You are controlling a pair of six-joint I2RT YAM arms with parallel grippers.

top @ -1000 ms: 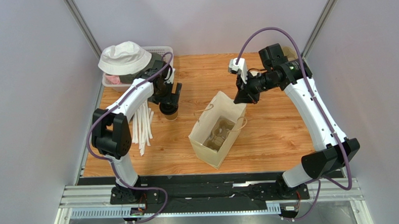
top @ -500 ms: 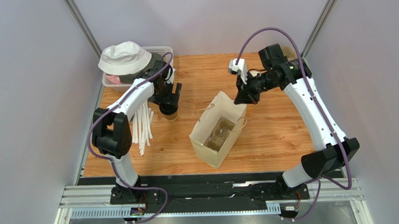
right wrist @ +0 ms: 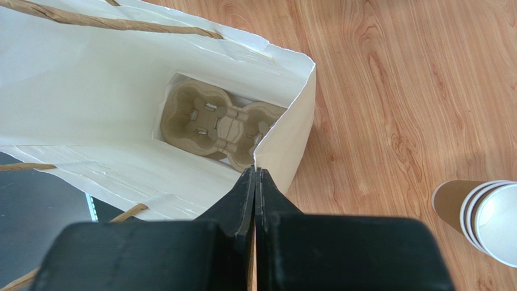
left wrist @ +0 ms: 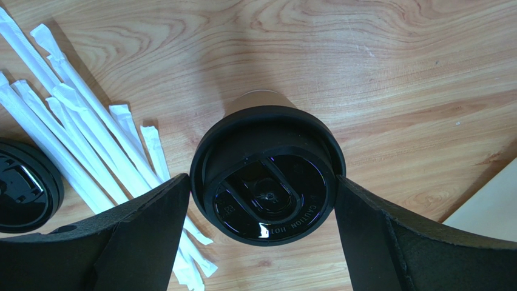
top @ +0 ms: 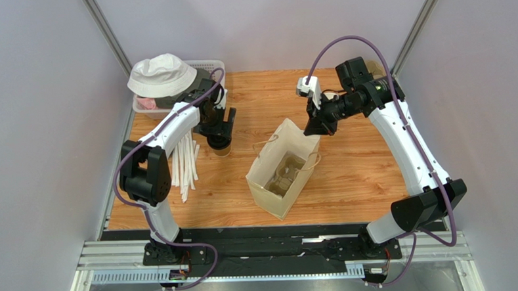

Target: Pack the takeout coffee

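Squarely, the takeout coffee (left wrist: 267, 176) sits between the left tool's (left wrist: 261, 182) fingers.

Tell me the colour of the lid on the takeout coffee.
The lid is black, clearest in the left wrist view.

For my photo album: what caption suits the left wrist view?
Open left fingers flank the black-lidded takeout coffee on the wooden table, beside wrapped straws and a loose lid.
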